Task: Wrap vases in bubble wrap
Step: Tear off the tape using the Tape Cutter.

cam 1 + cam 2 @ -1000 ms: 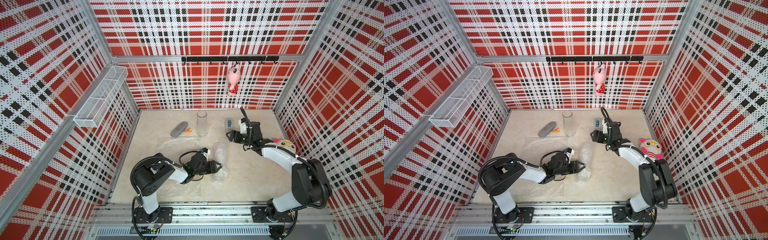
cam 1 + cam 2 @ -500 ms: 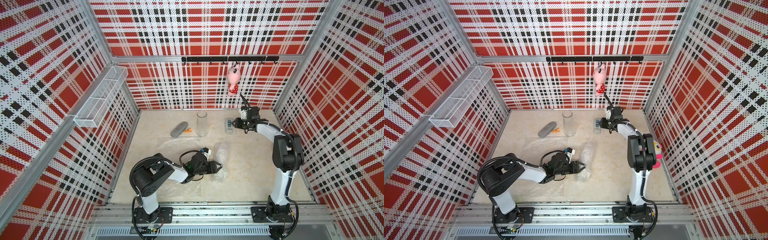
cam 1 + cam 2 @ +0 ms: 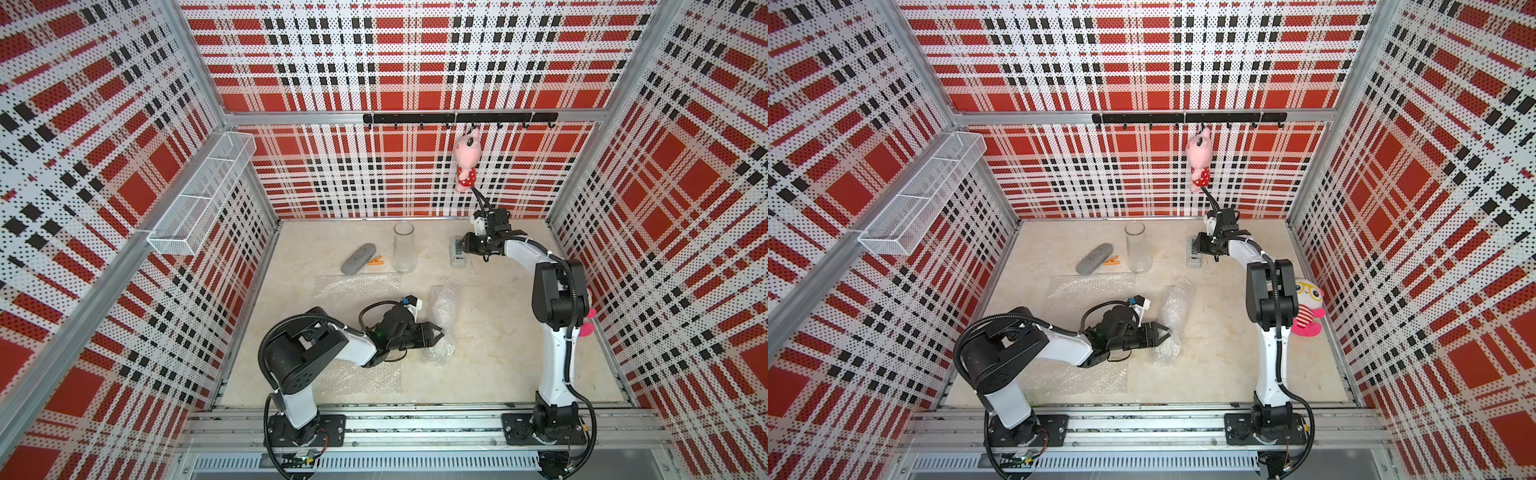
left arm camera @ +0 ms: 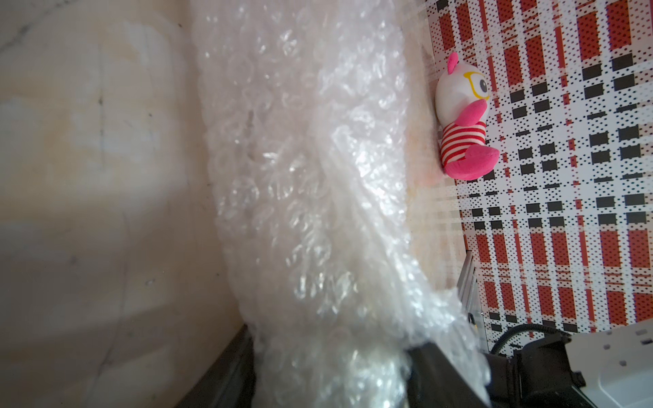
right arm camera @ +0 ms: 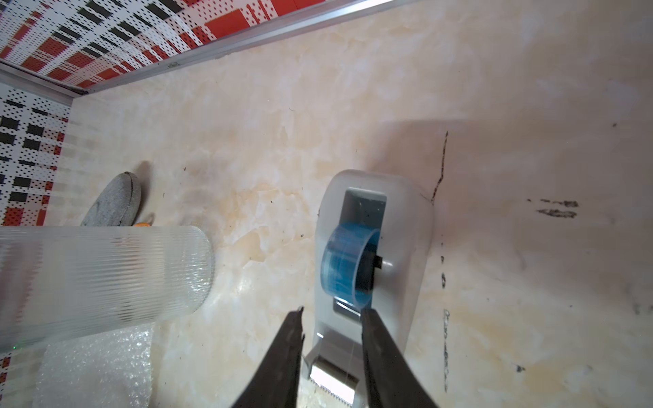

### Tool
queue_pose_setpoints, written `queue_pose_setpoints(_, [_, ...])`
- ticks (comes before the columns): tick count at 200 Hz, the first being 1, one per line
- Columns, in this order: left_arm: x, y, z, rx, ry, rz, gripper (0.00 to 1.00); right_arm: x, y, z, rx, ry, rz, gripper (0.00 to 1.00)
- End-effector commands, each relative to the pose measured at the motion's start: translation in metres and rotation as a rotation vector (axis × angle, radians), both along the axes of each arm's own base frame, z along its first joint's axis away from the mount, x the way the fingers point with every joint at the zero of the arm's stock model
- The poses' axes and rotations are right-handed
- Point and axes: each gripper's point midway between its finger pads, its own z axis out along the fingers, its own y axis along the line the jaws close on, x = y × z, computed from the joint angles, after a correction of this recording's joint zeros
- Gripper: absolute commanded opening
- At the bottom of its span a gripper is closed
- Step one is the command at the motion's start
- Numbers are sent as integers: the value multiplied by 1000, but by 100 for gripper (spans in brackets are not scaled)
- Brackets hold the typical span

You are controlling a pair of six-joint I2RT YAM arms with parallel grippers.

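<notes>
A clear glass vase [image 3: 404, 247] [image 3: 1138, 248] [image 5: 99, 275] stands upright at the back of the table. A flat sheet of bubble wrap [image 3: 357, 291] [image 3: 1090, 291] lies in front of it and runs under my left arm. To its right lies a rolled bundle of bubble wrap [image 3: 445, 309] [image 3: 1174, 307] [image 4: 300, 176]. My left gripper [image 3: 438, 334] [image 3: 1166, 332] [image 4: 328, 342] is shut on the near end of that bundle. What the roll holds is hidden. My right gripper [image 3: 464, 248] [image 3: 1200, 247] [image 5: 333, 311] is part open above the cutter end of the tape dispenser [image 5: 399, 229].
A grey oval case [image 3: 358, 258] and a small orange item [image 3: 376, 261] lie left of the glass vase. A pink plush [image 3: 467, 160] hangs from the back rail. A plush owl [image 3: 1306, 307] sits by the right wall behind my right arm. A wire basket [image 3: 199, 195] hangs on the left wall.
My right arm swung back toward the rear wall to the tape dispenser and its jaws narrowed above the cutter end. The left gripper and the wrapped bundle stayed put.
</notes>
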Motion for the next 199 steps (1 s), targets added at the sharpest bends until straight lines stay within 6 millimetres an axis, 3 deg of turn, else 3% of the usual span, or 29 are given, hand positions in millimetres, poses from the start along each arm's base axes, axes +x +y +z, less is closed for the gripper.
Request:
queue_pose_setpoints(1, [-16, 16, -38, 135, 81, -15, 35, -6, 2, -16, -33, 30, 23, 33])
queue_pose_setpoints(87, [-17, 18, -44, 148, 92, -12, 34, -10, 17, -34, 10, 61, 38, 32])
queue_pose_setpoints(199, [-17, 16, -43, 141, 96, -18, 34, -13, 6, -42, -54, 90, 1, 38])
